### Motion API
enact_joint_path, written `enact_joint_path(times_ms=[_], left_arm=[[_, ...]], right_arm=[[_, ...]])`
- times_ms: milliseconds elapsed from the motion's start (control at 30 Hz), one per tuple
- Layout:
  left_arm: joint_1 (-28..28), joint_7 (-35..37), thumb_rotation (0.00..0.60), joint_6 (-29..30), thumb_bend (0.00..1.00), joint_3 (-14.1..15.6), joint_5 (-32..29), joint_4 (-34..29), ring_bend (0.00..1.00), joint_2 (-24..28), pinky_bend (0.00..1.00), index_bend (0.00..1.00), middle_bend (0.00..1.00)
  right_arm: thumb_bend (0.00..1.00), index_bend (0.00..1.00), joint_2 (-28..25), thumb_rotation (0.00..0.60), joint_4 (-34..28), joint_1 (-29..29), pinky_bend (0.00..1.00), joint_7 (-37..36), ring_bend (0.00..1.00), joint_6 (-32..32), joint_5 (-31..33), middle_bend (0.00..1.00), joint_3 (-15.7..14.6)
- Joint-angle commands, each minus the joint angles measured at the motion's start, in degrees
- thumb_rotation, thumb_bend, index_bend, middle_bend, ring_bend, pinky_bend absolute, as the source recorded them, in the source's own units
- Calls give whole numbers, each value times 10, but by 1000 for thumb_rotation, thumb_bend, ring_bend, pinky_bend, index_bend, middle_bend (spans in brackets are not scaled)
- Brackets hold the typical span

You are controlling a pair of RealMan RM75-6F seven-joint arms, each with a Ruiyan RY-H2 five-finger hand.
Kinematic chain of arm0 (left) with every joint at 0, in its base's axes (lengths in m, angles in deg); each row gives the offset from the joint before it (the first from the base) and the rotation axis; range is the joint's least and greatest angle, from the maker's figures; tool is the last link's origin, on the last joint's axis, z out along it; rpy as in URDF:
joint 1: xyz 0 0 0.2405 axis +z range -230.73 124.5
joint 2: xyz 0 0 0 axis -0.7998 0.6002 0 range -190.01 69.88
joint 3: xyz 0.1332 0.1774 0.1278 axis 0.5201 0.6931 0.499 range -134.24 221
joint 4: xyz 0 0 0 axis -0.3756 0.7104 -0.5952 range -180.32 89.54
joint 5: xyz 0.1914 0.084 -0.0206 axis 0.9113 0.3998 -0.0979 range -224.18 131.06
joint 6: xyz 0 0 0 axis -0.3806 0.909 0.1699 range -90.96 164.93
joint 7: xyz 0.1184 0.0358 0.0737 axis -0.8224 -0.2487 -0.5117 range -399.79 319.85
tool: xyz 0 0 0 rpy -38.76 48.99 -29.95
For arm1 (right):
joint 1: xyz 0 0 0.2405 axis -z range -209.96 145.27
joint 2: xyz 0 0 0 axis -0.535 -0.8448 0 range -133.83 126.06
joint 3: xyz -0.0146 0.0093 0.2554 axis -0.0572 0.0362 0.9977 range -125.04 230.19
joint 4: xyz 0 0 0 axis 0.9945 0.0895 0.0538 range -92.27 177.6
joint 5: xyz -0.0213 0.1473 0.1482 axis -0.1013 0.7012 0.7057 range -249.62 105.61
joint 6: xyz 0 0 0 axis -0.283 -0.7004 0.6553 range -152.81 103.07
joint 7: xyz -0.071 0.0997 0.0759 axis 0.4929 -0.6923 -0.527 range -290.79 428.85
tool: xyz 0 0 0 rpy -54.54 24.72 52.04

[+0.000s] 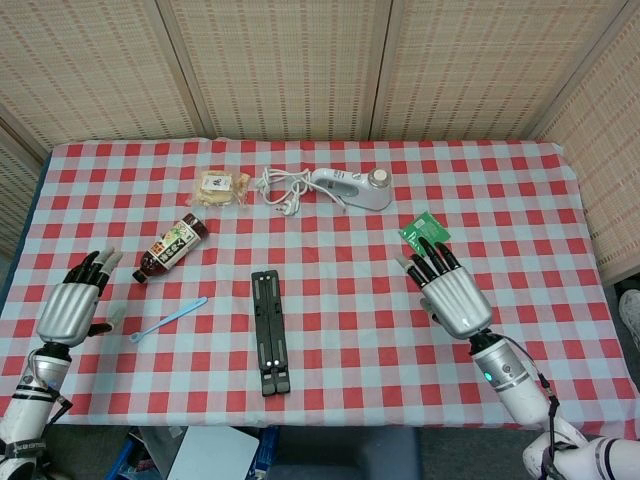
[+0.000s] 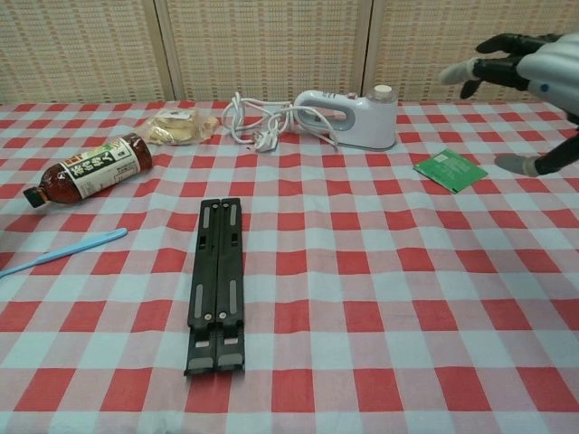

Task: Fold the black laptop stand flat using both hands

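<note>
The black laptop stand (image 1: 268,329) (image 2: 217,283) lies folded flat on the checked cloth, its two bars side by side, pointing away from me. No hand touches it. My right hand (image 1: 452,291) (image 2: 532,77) hovers well to the right of the stand, fingers spread, holding nothing. My left hand (image 1: 72,303) hangs far to the left near the table's edge, fingers apart and empty; the chest view does not show it.
A brown drink bottle (image 1: 172,248) (image 2: 87,169) lies left of the stand, with a blue toothbrush (image 1: 168,318) (image 2: 60,250) below it. At the back sit a wrapped snack (image 1: 221,187), a white corded appliance (image 1: 350,186) (image 2: 348,118), and a green packet (image 1: 424,233) (image 2: 450,171).
</note>
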Motion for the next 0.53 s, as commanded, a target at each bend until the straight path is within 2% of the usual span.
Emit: enact_joint_path(times_ms=[33,333,533], left_arm=[[29,-12,600,36,287,4,3,-28,0,13,175,0,0],[88,-18,600,124,287,14,37,-70,0,18,175,0,0],[116,-38,600,156,287,23,55,-96,0,21,175,0,0]], right_arm=[[263,126,-25,600,-18,58,142,-25,15,-58,-6,241,-17],[263,126,-47,600,-17,159,142,-76,16,-128,-25,241,-45],[263,132,-42,600,-7,195,143,-102,16,-140,-39,242,-44]])
